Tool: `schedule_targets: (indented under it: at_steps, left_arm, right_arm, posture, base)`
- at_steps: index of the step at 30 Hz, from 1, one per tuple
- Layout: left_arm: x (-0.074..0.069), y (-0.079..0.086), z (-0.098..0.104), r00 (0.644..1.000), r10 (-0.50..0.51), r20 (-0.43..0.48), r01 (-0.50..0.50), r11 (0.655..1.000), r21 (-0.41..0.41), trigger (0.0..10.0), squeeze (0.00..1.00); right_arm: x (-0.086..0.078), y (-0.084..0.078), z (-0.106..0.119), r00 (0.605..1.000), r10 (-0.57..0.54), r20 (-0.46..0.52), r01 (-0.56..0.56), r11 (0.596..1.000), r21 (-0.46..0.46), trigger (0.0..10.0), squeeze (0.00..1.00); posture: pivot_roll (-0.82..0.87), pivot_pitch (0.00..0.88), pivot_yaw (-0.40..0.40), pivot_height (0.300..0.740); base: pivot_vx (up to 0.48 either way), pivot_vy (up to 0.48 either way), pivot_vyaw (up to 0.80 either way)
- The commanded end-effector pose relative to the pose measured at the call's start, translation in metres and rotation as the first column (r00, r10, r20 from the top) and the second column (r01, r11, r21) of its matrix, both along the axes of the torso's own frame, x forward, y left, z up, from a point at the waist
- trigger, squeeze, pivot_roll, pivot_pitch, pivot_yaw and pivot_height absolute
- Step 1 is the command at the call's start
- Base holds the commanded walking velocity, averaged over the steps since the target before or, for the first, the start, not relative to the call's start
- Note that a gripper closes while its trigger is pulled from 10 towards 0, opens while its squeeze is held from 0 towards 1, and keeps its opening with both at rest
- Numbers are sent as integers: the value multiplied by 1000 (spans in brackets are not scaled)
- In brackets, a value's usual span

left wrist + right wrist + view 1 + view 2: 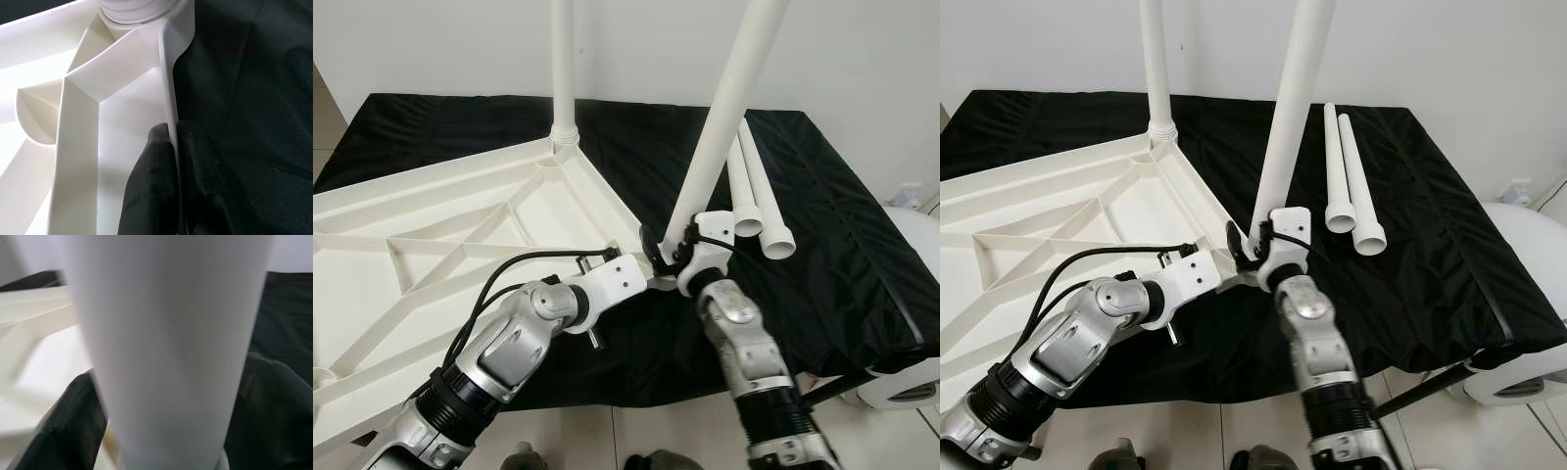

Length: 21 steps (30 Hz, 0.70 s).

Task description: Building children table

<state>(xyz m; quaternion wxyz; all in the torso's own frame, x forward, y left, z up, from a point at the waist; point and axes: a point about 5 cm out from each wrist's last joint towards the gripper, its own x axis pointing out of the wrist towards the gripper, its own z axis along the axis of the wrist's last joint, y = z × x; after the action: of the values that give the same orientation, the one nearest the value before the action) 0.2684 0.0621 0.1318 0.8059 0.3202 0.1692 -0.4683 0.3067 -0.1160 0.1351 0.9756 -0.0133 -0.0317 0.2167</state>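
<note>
Your left gripper pinches the tabletop rim, steadying it. Your right gripper clasps a leg upright at the corner, probably to seat it.

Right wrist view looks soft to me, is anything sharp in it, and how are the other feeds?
Right wrist view: the leg sits too close, blurred and washed pale, with the fingers soft too. Left wrist view: sharper, the tabletop rim crisp between dark fingers, white ribs bright. Eye views: evenly lit and clear; the black cloth shows faint sheen.
</note>
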Motion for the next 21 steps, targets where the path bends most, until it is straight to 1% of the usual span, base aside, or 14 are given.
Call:
schedule_targets:
  at_steps: [1,2,3,4,5,7,10,12,14,15,16,17,18,21]
  left_arm:
    - [-1,-6,4,998,-34,51,33,999,7,10000,0]
    - [-1,-6,4,998,-34,51,33,999,7,10000,0]
    - [-1,-6,4,998,-33,52,33,999,7,10000,0]
    - [0,-6,5,998,-33,53,33,999,7,10000,0]
    - [0,-6,5,998,-33,53,33,999,7,10000,0]
    - [0,-6,5,998,-34,54,33,999,7,10000,0]
    - [0,-6,5,998,-33,55,33,999,7,10000,0]
    - [1,-5,7,998,-32,57,32,999,8,10000,0]
    - [2,-5,7,998,-32,58,32,999,8,10000,0]
    - [2,-5,7,998,-32,58,32,999,8,10000,0]
    - [2,-5,8,998,-31,58,31,999,7,10000,0]
    - [2,-5,8,998,-31,58,31,999,7,10000,0]
    - [3,-5,8,998,-30,59,30,1000,7,10000,0]
    - [3,-4,9,998,-27,61,27,1000,7,10000,0]
  right_arm:
    - [1,-6,-3,997,75,-4,-76,997,-19,10000,0]
    - [1,-6,-3,997,75,-4,-76,997,-19,10000,0]
    - [2,-9,-4,994,113,3,-113,992,-49,10000,0]
    - [5,-18,-4,985,174,-12,-174,983,-56,10000,0]
    - [5,-18,-4,985,174,-12,-174,983,-56,10000,0]
    - [9,-26,-1,979,205,-7,-205,977,-67,10000,0]
    - [11,-29,1,973,230,-3,-230,971,-70,10000,0]
    - [16,-34,7,956,293,-1,-293,954,-59,10000,0]
    - [20,-37,10,944,330,-6,-329,942,-58,10000,0]
    - [20,-37,10,944,330,-6,-329,942,-58,10000,0]
    - [23,-38,9,931,366,-22,-366,928,-69,10000,0]
    - [23,-38,9,931,366,-22,-366,928,-69,10000,0]
    - [25,-38,7,916,399,-38,-401,912,-88,10000,0]
    - [27,-40,5,909,413,-53,-416,903,-108,10000,0]
  posture:
    - [45,0,-84,740]
    - [45,0,-84,740]
    - [44,0,-84,740]
    - [45,0,-81,740]
    - [45,0,-81,740]
    - [43,0,-79,740]
    - [43,0,-77,740]
    - [43,0,-71,740]
    - [43,0,-70,740]
    - [43,0,-70,740]
    - [46,0,-69,740]
    - [46,0,-69,740]
    - [46,0,-69,740]
    - [49,0,-71,740]
  base:
    - [0,0,0]
    - [0,0,0]
    - [0,0,0]
    - [0,0,0]
    - [0,0,0]
    - [0,0,0]
    - [0,0,0]
    - [0,0,0]
    - [0,0,0]
    - [0,0,0]
    - [0,0,0]
    - [0,0,0]
    - [0,0,0]
    - [0,0,0]
